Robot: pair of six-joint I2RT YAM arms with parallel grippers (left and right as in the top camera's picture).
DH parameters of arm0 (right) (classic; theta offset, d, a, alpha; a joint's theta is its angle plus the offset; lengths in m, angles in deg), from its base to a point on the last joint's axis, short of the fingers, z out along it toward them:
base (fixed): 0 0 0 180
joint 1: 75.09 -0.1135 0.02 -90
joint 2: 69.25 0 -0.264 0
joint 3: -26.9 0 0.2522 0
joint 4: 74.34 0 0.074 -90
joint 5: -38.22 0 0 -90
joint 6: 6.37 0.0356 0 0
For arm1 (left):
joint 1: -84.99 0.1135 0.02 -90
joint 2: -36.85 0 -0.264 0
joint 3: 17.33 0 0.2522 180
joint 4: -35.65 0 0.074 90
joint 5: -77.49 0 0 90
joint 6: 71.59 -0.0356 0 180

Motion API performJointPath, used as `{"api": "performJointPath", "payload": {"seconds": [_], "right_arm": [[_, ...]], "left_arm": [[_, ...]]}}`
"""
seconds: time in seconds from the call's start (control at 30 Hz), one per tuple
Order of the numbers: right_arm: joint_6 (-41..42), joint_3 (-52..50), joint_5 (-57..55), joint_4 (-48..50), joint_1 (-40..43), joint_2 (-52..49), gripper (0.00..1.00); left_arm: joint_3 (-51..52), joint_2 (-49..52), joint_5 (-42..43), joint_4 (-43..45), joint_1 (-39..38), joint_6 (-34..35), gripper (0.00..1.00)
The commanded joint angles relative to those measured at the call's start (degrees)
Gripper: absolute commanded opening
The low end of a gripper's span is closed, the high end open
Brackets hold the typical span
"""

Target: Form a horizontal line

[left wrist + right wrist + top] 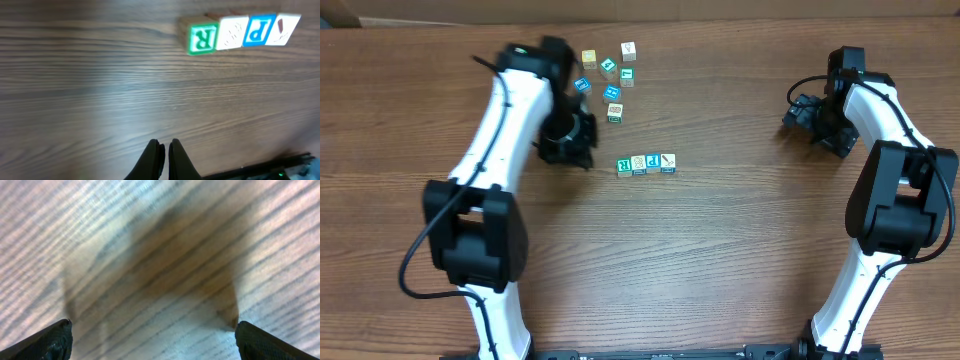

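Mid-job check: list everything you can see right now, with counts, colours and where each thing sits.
Row of small wooden letter cubes: four; faces teal R, pale patterned, blue P, white with a mark; middle of the table, side by side in a straight line.
Loose small wooden letter cubes: seven; pale yellow, teal, blue, white and green faces; scattered toward the far edge, apart from the row.
Brown wood-grain table: one; under everything.
Left arm: one; white with black joints; left side.
Right arm: one; white with black joints; right side.
Left pincer: one; black; shut, holding nothing, over bare table left of the row.
Right pincer: one; black; open, empty, over bare table on the right.
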Motion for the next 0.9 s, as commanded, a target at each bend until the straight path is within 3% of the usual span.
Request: {"api": "performJointPath", "payload": {"seconds": [0.0, 0.07, 0.2, 0.37, 0.63, 0.87], "right_arm": [[0.0, 1.1, -0.2, 0.7, 0.2, 2.3, 1.0], [0.0, 1.1, -0.2, 0.7, 0.2, 2.3, 1.0], [0.0, 1.1, -0.2, 0.7, 0.2, 2.3, 1.0], [0.0, 1.1, -0.2, 0.7, 0.2, 2.3, 1.0], [0.0, 1.1, -0.2, 0.7, 0.2, 2.3, 1.0], [0.0, 1.1, -0.2, 0.7, 0.2, 2.3, 1.0]], "left_arm": [[6.4, 0.2, -3.5, 4.1, -7.2, 7.8, 0.04], [11.1, 0.2, -7.9, 8.6, -11.0, 13.7, 0.04], [17.0, 0.2, -9.5, 16.3, -15.1, 19.1, 0.04], [20.1, 0.2, -11.8, 22.5, -15.8, 19.5, 0.04], [20.2, -0.1, -18.0, 25.2, -15.7, 17.1, 0.04], [19.0, -17.2, -19.3, 24.4, -15.6, 17.3, 0.04]]}}
